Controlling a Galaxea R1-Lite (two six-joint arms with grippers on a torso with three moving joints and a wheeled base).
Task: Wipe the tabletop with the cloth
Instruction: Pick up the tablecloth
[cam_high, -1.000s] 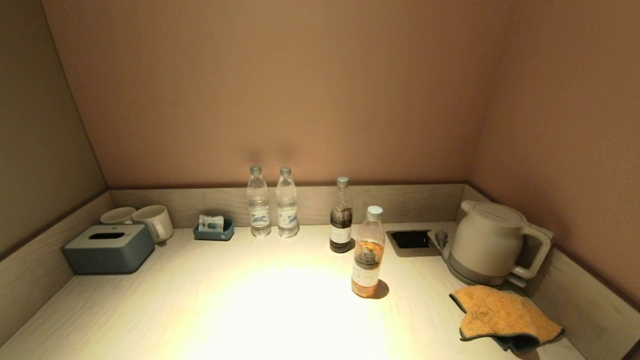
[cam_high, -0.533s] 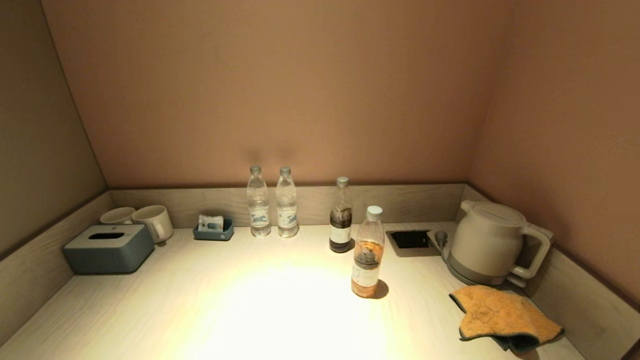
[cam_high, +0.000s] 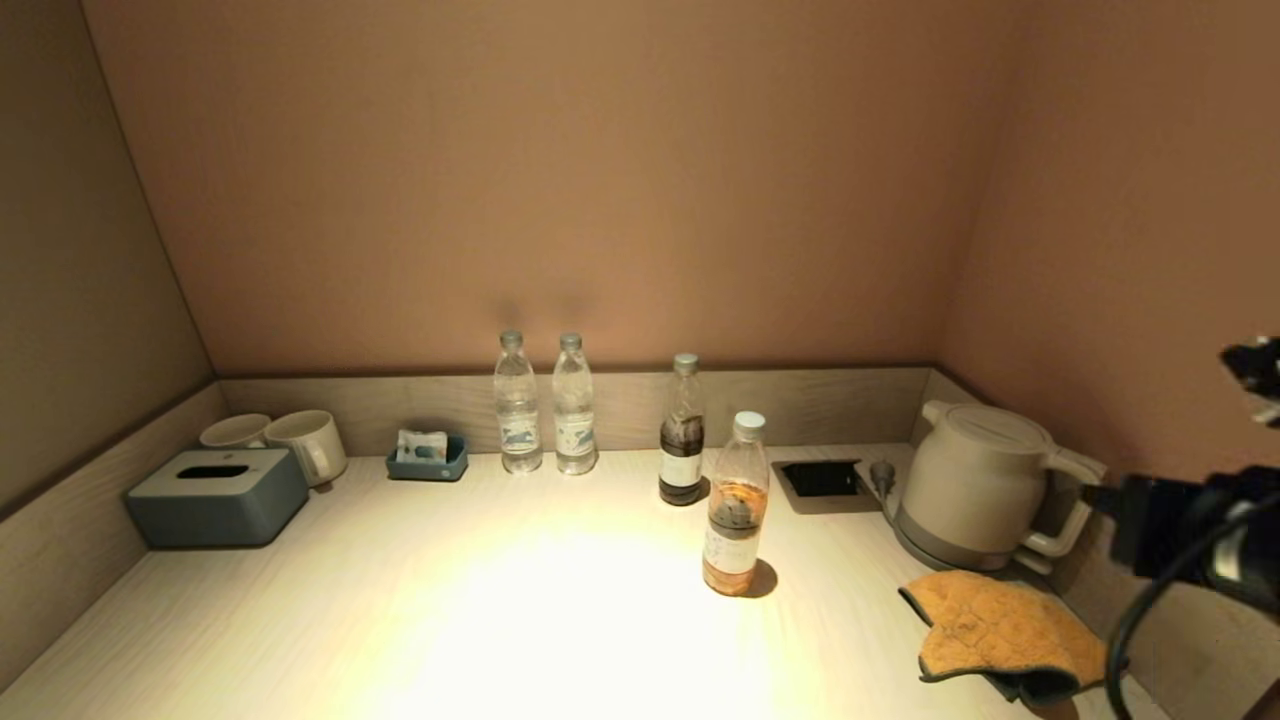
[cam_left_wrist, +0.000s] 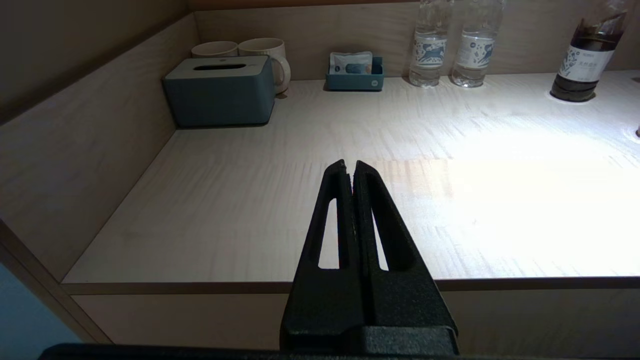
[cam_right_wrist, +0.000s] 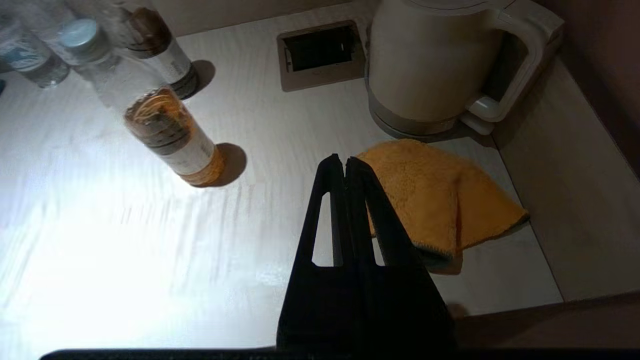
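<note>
An orange cloth (cam_high: 1005, 635) with a dark edge lies crumpled on the pale wooden tabletop (cam_high: 450, 620) at the near right, in front of the kettle. It also shows in the right wrist view (cam_right_wrist: 440, 195). My right gripper (cam_right_wrist: 345, 159) is shut and empty, raised above the table just left of the cloth, apart from it. The right arm (cam_high: 1190, 530) shows at the right edge of the head view. My left gripper (cam_left_wrist: 349, 163) is shut and empty, held above the table's front edge on the left side.
A white kettle (cam_high: 975, 485) stands behind the cloth beside a socket recess (cam_high: 820, 480). An orange-drink bottle (cam_high: 735, 505), a dark bottle (cam_high: 682, 430) and two water bottles (cam_high: 545, 405) stand mid-table. A grey tissue box (cam_high: 218, 495), two mugs (cam_high: 290, 440) and a blue tray (cam_high: 428, 458) sit far left.
The right arm has come into the head view at the right edge, above the cloth's right side. Nothing on the table has moved.
</note>
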